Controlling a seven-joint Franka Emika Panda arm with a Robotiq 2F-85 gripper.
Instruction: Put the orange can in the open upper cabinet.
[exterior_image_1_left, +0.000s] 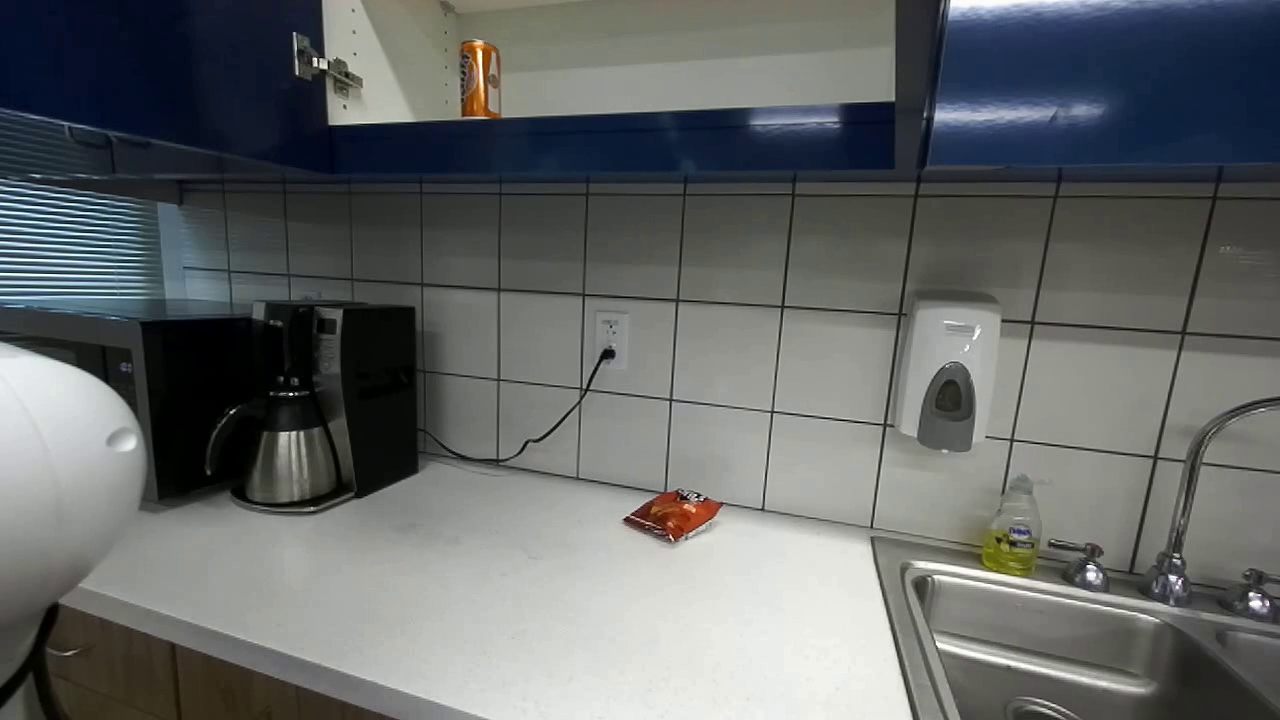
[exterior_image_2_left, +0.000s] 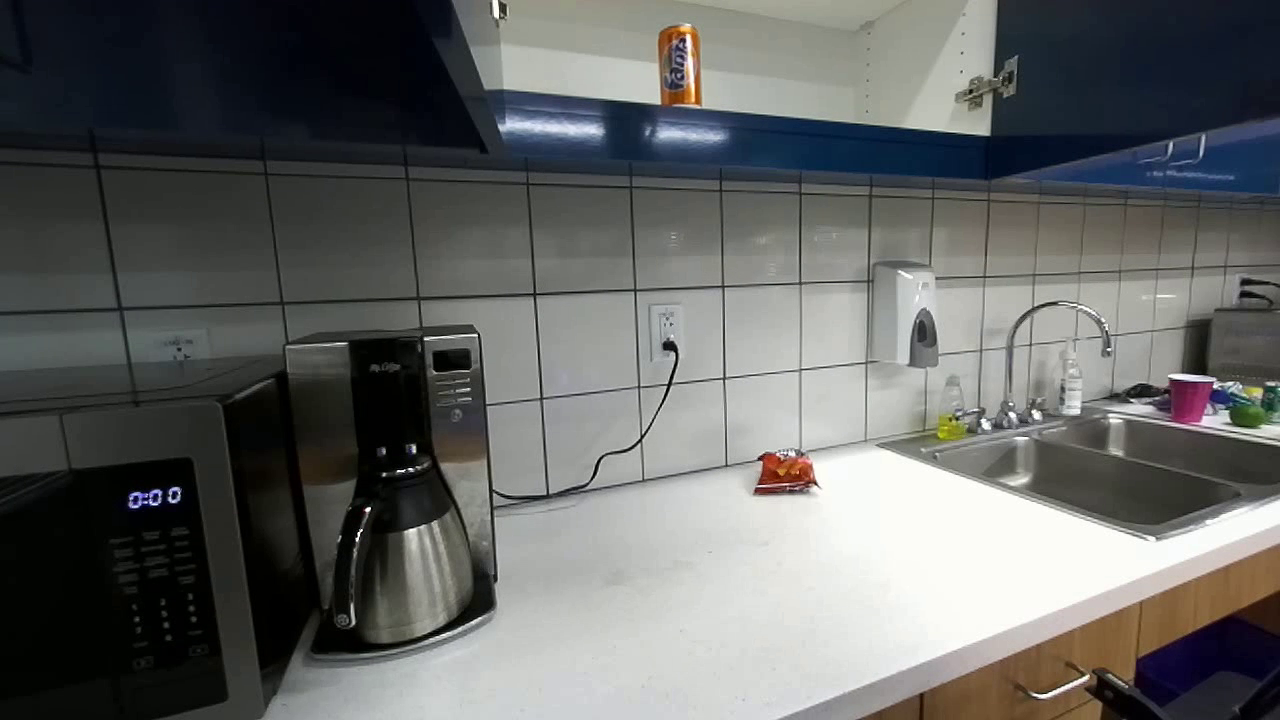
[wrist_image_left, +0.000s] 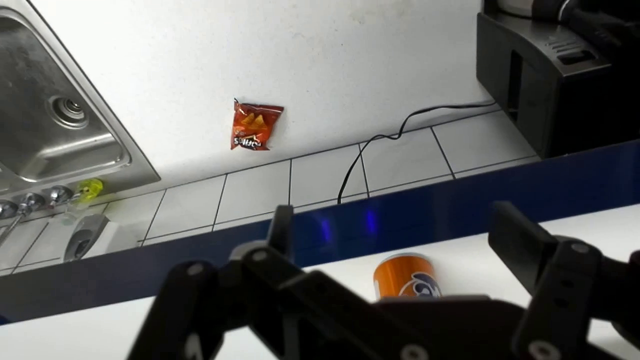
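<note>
The jaws stand wide apart in the wrist view; the orange Fanta can (wrist_image_left: 406, 272) appears in the gap, clear of both black fingers (wrist_image_left: 281, 227) and partly covered by their dark mount (wrist_image_left: 450, 325). In both exterior views the can stands upright inside the open upper cabinet (exterior_image_1_left: 700, 60), toward the end nearer the coffee maker (exterior_image_2_left: 458, 440). A glossy blue front rail (wrist_image_left: 425, 215) crosses between the can and the desk (exterior_image_1_left: 500, 600) below; an open blue door (exterior_image_1_left: 160, 80) flanks the compartment. The white arm (exterior_image_1_left: 60, 490) shows at the edge of an exterior view.

On the desk, a Doritos packet (exterior_image_1_left: 673, 515) lies near the tiled wall (exterior_image_1_left: 730, 350), between the coffee maker, with its steel carafe (exterior_image_2_left: 415, 570), and the double sink (exterior_image_1_left: 902, 625). A microwave (exterior_image_2_left: 160, 610) stands just beside the coffee maker; a black cord (exterior_image_1_left: 560, 423) leads to a wall outlet (exterior_image_1_left: 612, 325). A white soap dispenser (exterior_image_1_left: 950, 370) hangs near the sink, and a dish-soap bottle (exterior_image_1_left: 1012, 530) stands at the sink's back rim near the faucet (exterior_image_1_left: 1193, 470).

Lettering: "Fanta" runs lengthwise on the can; "Doritos" appears inverted in the wrist view, next to pictured triangular chips; "Mr. Coffee" marks the coffee maker; the microwave display (exterior_image_2_left: 155, 498) reads 0:00. The bottle's label appears to say "Dawn"; the dispenser's print is too small to read.
</note>
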